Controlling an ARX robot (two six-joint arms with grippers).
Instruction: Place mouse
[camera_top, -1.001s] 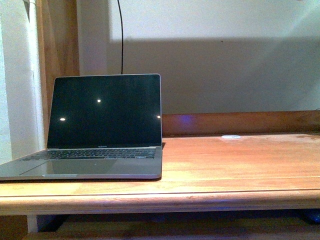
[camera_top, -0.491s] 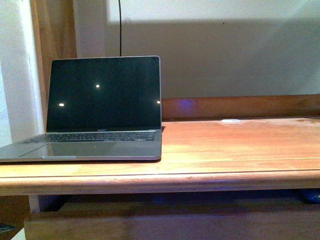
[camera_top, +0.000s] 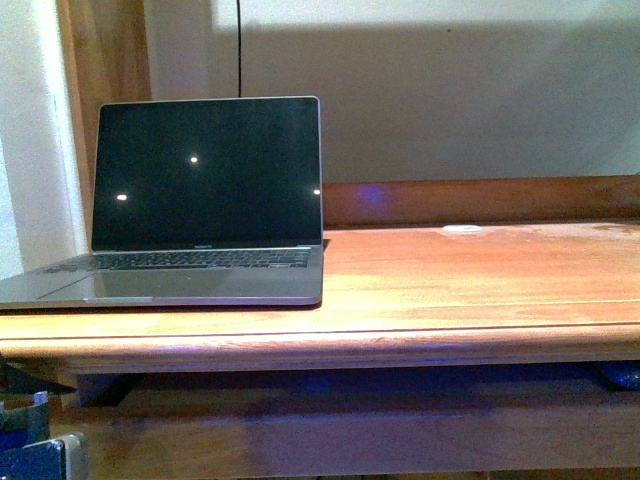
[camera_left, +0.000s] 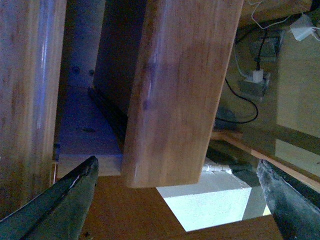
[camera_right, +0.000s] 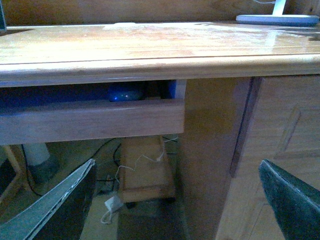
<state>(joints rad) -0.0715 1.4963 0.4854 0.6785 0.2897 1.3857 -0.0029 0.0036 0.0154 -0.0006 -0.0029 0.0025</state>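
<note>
Left tool (camera_left: 177, 165): wide apart, holds nothing, low down by a wood board.
Laptop (camera_top: 205, 180): open, dark screen, grey metal, on the left of the worktop.
Worktop (camera_top: 480, 290): smooth shiny wood with a round front edge.
Drawer (camera_right: 90, 122): flat wood front, just under the worktop.
Mouse (camera_right: 126, 93): small, dark, round on top, in the drawer, up ahead of the right tool. I cannot tell which way it is long.
Right tool (camera_right: 177, 164): wide apart, holds nothing. This arm looks nearer.
</note>
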